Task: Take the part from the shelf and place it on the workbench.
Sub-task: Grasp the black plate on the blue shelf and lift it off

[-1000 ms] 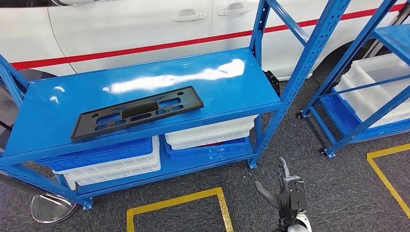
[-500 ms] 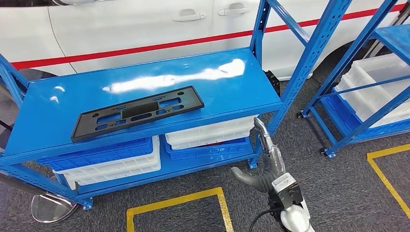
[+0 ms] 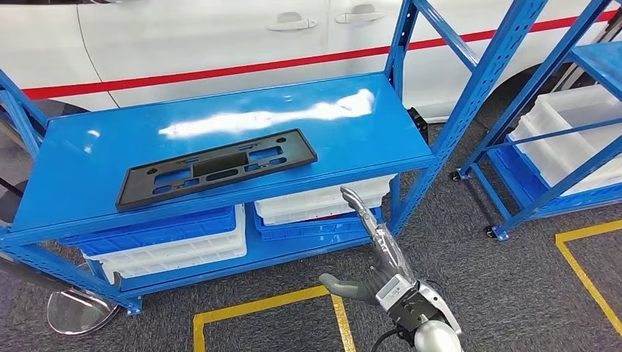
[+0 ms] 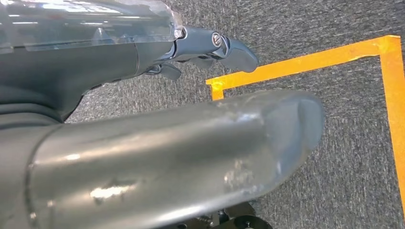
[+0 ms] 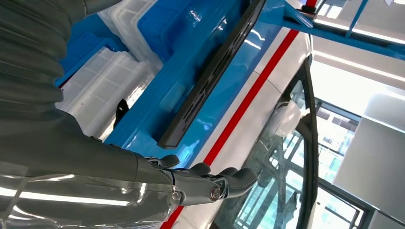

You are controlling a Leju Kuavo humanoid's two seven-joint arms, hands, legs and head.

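Head view, part: the flat black plate (image 3: 217, 168) is seen lying flat on the top deck of the blue shelf (image 3: 73, 158), near the front edge, untouched.
Head view, right hand: the right hand (image 3: 374, 257) is seen below and to the right of the shelf's front edge, well apart from the plate, fingers (image 3: 359, 209) stretched out and apart, thumb spread, nothing held.
Head view, risk: the front rail and the blue upright (image 3: 469, 110) are judged to lie close to the reach path; a rising hand could be knocked against the rail. The plate is thin and flat on a glossy deck, so it could be pushed back rather than lifted if it is met from the front.
Left wrist view, left hand: the left hand (image 4: 143, 143) is seen over grey carpet with a yellow floor line (image 4: 305, 62); a finger is seen extended and nothing is seen held, but whether the hand is open cannot be told.
Right wrist view, part: the plate (image 5: 210, 71) is seen edge-on on the shelf deck, with white and blue bins (image 5: 110, 81) beneath.
Right wrist view, risk: the plate's low edge is judged to offer little to get under; a one-sided hold could let the long plate tip and slip out.
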